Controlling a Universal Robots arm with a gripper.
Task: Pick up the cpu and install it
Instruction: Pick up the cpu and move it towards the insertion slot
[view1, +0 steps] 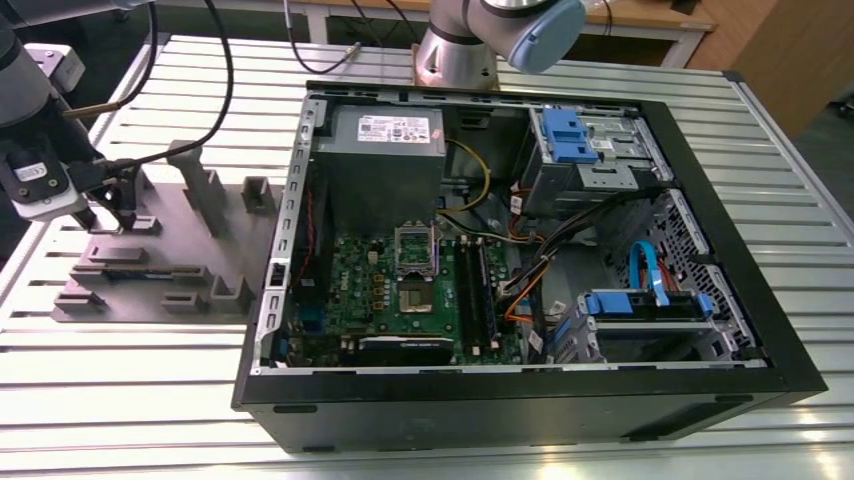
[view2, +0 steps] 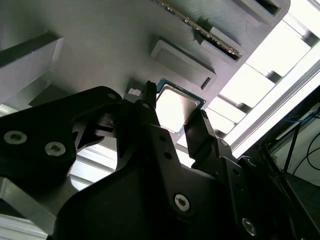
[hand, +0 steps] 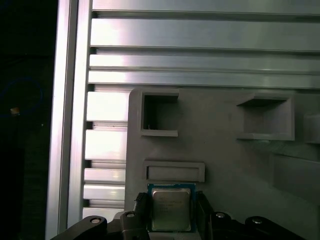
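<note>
First wrist view: the cpu (hand: 171, 210), a flat square chip with a silver top and thin blue-green rim, at the surface of the grey tray (hand: 225, 160), just beside a shallow rectangular recess; whether it rests on the tray or is raised a little cannot be told. The gripper (hand: 171, 200) brackets it, jaws drawn in to the chip's width, one of the black fingers (hand: 142, 212) against each of two opposite edges with no gap to be seen. Second wrist view: the same hold seen from a low angle, the chip's bright top showing between the two finger ends. Exterior view: the gripper is low over the far-left part of the tray, among its upright blocks and slots. The tray lies on a slatted metal table (view1: 134, 380), to the exterior view's left of an open black computer case (view1: 534, 410) and close beside it. Inside the case: a green motherboard (view1: 394, 300), a metal socket frame (view1: 416, 247) standing raised above the bare socket (view1: 418, 297), and blue drive brackets (view1: 567, 135) toward the exterior view's right.
</note>
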